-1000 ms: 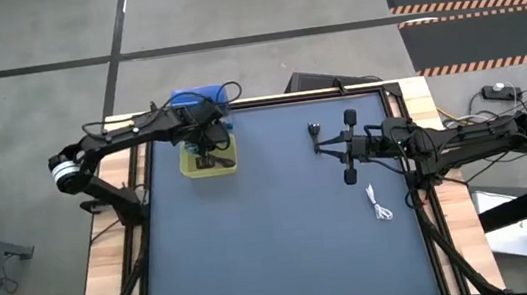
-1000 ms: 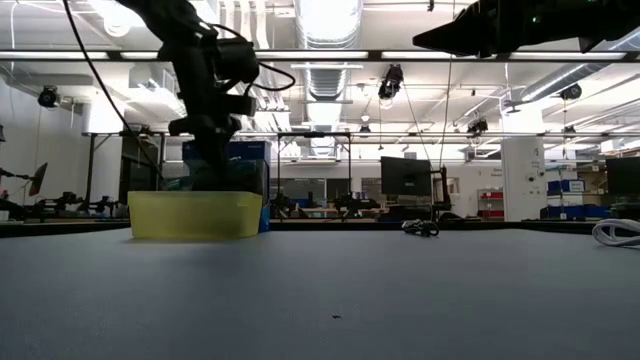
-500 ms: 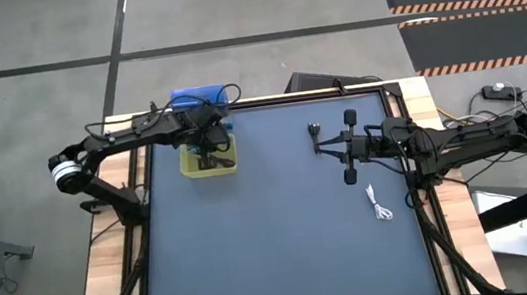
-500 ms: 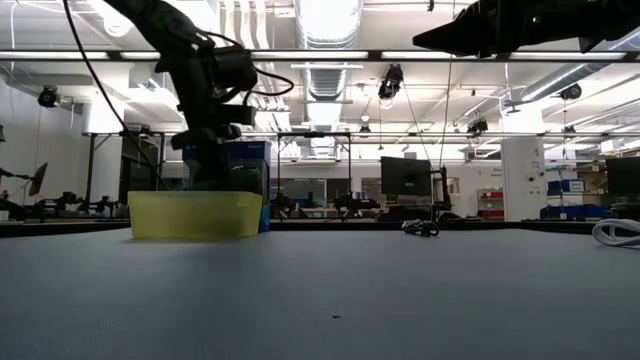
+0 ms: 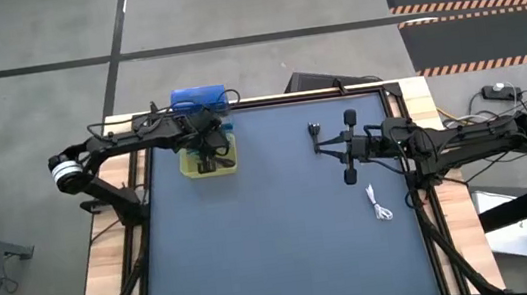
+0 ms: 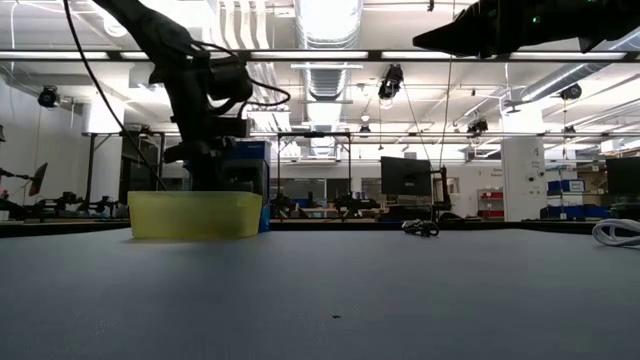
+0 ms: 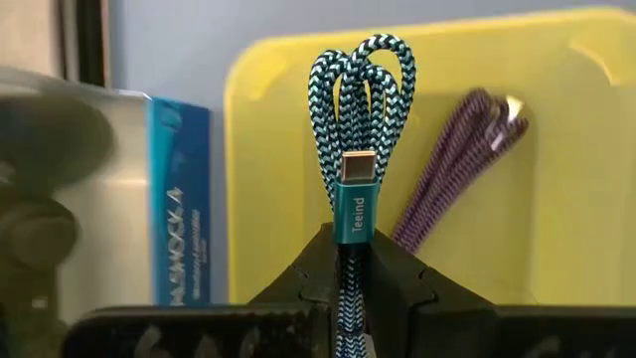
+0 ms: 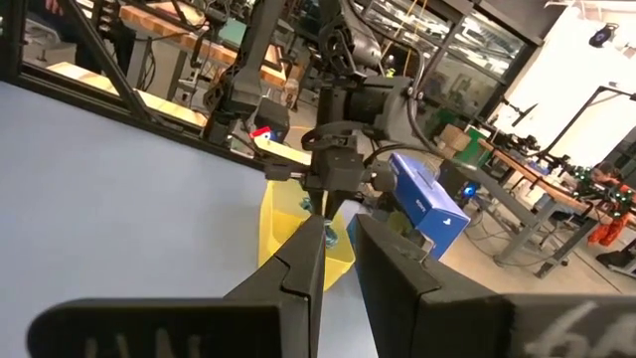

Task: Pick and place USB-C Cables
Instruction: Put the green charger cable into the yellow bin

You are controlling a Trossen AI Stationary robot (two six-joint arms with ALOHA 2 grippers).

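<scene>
High view: the left gripper (image 5: 210, 160) hangs over the yellow bin (image 5: 192, 168) at the table's far left. Over the last second it has come down a little over the bin, next to the blue box (image 5: 197, 97) behind it. The right gripper (image 5: 347, 146) has not moved, waiting well apart from the bin on the table's right side, fingers nearly shut. A black cable (image 5: 314, 131) lies just beyond the right gripper, on its bin side, and a white cable (image 5: 378, 205) lies farther from the bin still, toward the near right edge.

Low view: the left arm stands above the bin (image 6: 194, 214), and it looks a little lower than a second ago, though the fingertips are hard to make out here.

Left wrist view: the left fingers are clamped on the teal cable (image 7: 356, 119), whose looped end and connector stand up over the bin's (image 7: 576, 119) inside. A purple cable (image 7: 459, 159) already lies on the bin floor.

Right wrist view: the right arm's own fingers (image 8: 298, 264) are only slightly parted, with the bin (image 8: 270, 221) and left gripper (image 8: 325, 214) far ahead.

The teal cable is over the bin and not yet released, so I judge letting go is next.
</scene>
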